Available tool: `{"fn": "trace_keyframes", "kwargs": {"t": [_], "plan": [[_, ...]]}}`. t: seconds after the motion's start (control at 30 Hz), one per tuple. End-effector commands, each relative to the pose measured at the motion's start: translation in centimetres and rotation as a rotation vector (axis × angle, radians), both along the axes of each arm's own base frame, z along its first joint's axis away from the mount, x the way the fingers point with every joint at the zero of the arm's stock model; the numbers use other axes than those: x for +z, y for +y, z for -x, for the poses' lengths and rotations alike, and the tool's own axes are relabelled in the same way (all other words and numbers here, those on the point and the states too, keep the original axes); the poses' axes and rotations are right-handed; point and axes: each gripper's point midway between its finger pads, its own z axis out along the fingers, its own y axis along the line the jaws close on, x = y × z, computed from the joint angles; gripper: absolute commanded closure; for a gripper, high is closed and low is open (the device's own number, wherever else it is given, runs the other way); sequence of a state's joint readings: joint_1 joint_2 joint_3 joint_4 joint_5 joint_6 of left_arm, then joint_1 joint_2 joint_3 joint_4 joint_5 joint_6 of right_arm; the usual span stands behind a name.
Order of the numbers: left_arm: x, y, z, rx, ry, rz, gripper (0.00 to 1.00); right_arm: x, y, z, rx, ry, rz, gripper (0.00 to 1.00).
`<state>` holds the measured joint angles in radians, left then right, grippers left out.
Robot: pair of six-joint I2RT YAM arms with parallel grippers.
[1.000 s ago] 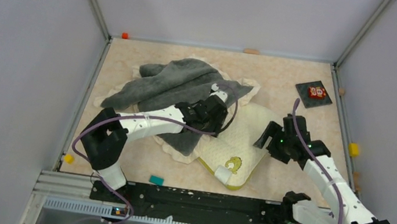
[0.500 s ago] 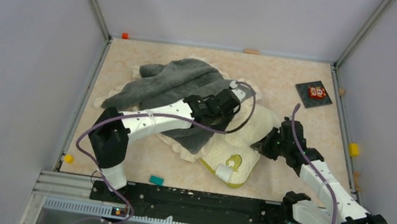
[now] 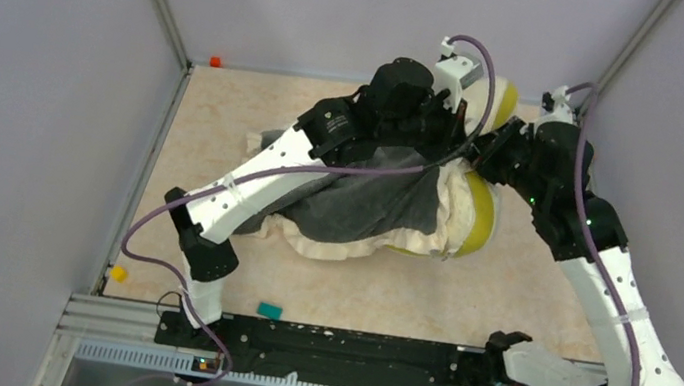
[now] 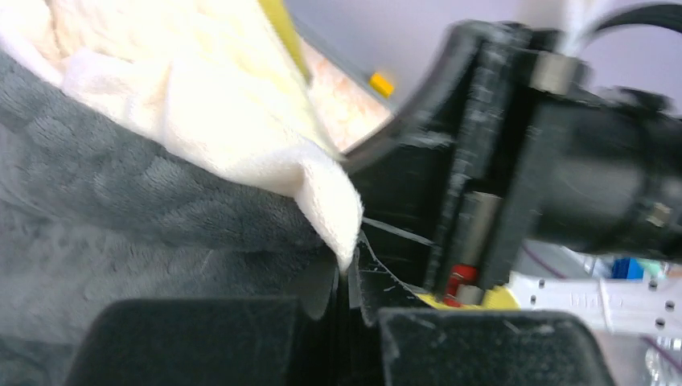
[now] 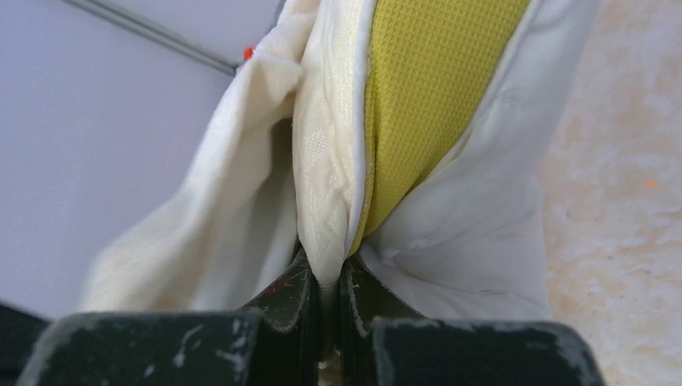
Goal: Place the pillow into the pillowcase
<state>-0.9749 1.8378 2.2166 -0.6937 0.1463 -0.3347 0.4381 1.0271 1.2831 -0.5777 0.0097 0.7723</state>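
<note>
The pillow (image 3: 477, 222) hangs lifted off the table at the back, its yellow band (image 5: 426, 88) facing right. My right gripper (image 5: 326, 277) is shut on the pillow's quilted cream edge, right beside the band. The pillowcase (image 3: 341, 243), cream with a frilly hem, drapes down to the table together with grey plush cloth (image 3: 367, 202). My left gripper (image 4: 351, 277) is shut on a fluffy cream corner of the pillowcase (image 4: 322, 185), with the grey plush (image 4: 121, 193) lying against it. The two grippers sit close together, high above the back of the table.
A small teal block (image 3: 270, 311) lies near the front edge. A yellow piece (image 3: 118, 273) sits at the front left corner and an orange one (image 3: 216, 61) at the back left. Grey walls enclose the beige table (image 3: 226, 126) on three sides.
Both grippers have shut and risen toward the back. The pillow and pillowcase, flat on the table before, now hang from them.
</note>
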Motion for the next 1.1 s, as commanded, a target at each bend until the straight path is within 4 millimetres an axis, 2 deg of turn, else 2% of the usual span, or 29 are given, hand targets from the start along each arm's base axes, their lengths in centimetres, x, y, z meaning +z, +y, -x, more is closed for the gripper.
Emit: {"fn": "trace_keyframes", "kwargs": {"t": [0.0,0.17,0.23,0.3,0.33,0.37,0.47,0.53,0.57,0.6,0.67,0.73,0.77,0.87,0.97,1.07], "plan": [[3.0,-1.5,-0.9,-0.044,-0.014,0.126,1.0,10.1,-0.6,-0.3,-0.024,-0.221,-0.016,1.0],[10.6,-3.4,1.9,-0.215,-0.074,0.404,1.0,19.1,-2.9,0.0,-0.112,-0.394,0.003,1.0],[12.9,-3.9,3.0,-0.271,-0.081,0.501,1.0,23.2,-3.7,0.7,-0.134,-0.476,0.006,1.0],[15.2,-4.3,4.1,-0.327,-0.099,0.58,1.0,26.6,-4.1,0.9,-0.145,-0.541,0.01,1.0],[16.1,-4.3,4.6,-0.341,-0.102,0.61,1.0,29.3,-4.7,2.0,-0.152,-0.609,-0.002,1.0],[17.4,-4.0,4.9,-0.344,-0.114,0.645,1.0,30.5,-4.9,2.4,-0.154,-0.639,-0.006,1.0],[20.0,-2.2,4.7,-0.278,-0.147,0.703,1.0,32.4,-4.4,2.4,-0.133,-0.707,-0.022,1.0],[20.3,-0.5,3.1,-0.174,-0.133,0.705,1.0,32.0,-3.0,1.7,-0.082,-0.714,-0.041,1.0],[19.5,0.3,1.7,-0.115,-0.088,0.692,1.0,31.5,-1.9,1.1,-0.04,-0.703,-0.055,1.0],[17.4,1.1,-0.2,-0.051,-0.014,0.658,1.0,30.6,-0.5,0.2,0.004,-0.679,-0.062,1.0],[12.6,3.3,-3.7,0.081,0.138,0.59,1.0,28.0,2.9,-2.2,0.077,-0.598,-0.057,1.0],[7.2,5.4,-5.7,0.164,0.241,0.545,1.0,25.1,7.5,-3.6,0.149,-0.538,-0.027,1.0],[5.4,6.7,-6.1,0.19,0.269,0.54,1.0,23.7,9.9,-4.0,0.177,-0.51,-0.009,1.0],[-1.6,11.0,-7.3,0.308,0.371,0.493,1.0,18.4,15.4,-5.5,0.242,-0.394,0.027,1.0],[-7.1,16.2,-7.2,0.431,0.434,0.473,1.0,13.5,19.9,-5.9,0.303,-0.315,0.041,1.0],[-12.3,22.2,-7.6,0.607,0.483,0.435,1.0,8.6,23.3,-6.1,0.335,-0.243,0.109,1.0]]}}
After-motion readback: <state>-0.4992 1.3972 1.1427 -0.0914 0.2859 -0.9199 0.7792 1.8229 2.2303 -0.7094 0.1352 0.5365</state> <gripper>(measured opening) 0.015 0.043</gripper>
